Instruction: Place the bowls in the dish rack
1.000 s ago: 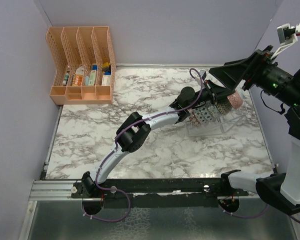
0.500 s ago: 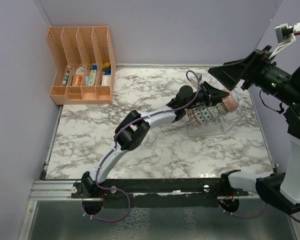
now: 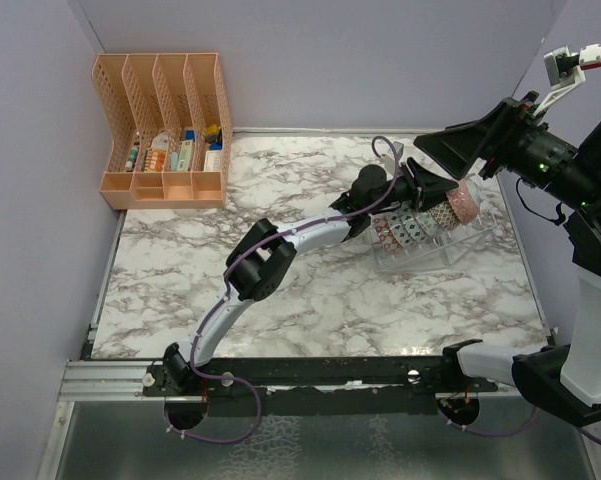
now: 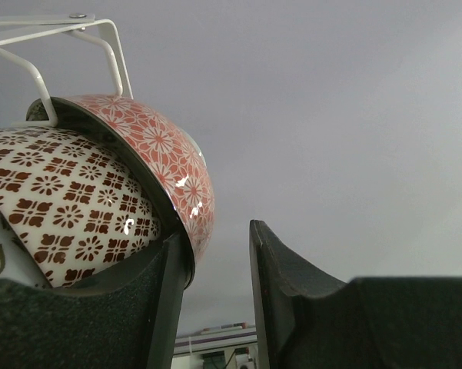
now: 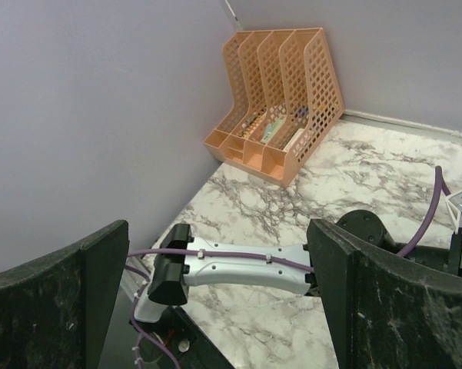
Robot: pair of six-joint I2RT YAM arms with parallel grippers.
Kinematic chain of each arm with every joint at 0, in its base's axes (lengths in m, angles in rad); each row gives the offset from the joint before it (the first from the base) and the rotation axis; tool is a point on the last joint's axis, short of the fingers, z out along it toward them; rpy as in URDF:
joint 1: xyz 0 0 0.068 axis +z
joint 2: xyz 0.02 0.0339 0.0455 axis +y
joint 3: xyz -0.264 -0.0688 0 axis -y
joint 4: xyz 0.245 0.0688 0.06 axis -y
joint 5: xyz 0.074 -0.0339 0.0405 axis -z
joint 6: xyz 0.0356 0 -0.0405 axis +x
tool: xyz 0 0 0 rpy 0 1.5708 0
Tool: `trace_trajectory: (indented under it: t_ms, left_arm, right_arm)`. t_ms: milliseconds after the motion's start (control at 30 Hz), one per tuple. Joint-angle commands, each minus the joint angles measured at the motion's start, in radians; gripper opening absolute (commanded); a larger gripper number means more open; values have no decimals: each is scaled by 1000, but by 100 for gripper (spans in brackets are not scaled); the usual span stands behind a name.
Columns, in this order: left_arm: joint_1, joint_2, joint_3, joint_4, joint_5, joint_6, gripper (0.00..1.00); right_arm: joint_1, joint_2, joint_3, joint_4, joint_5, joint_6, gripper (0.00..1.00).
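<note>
pink bowl point(image 4: 165, 157) is seemingly being released into the dish rack point(image 3: 472, 246), just beside the left gripper point(image 4: 219, 240) (jaws apart, nothing clamped); a clean pull-back is probably being needed next

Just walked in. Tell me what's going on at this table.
The left gripper is stretched across to the rack on the table's right side, where several bowls stand on edge in a row. Its jaws are open beside the pink bowl at the row's end, with nothing between them. The right gripper hangs raised off to the right, open and empty. The top view shows no bowl loose on the table.
</note>
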State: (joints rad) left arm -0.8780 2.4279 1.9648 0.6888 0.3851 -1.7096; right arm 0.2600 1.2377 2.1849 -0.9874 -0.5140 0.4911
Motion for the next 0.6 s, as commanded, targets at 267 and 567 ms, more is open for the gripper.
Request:
trace_trajectory:
  t_ms: [267,567]
  left_arm:
    - [20,-165,-9,-304,33,183,46]
    - [32,-244,-44,-416,15,272,62]
  right_arm:
    - [-4,-31,-36,19,-4,-4,99]
    - [-4,-43,-50,27,-9,1,99]
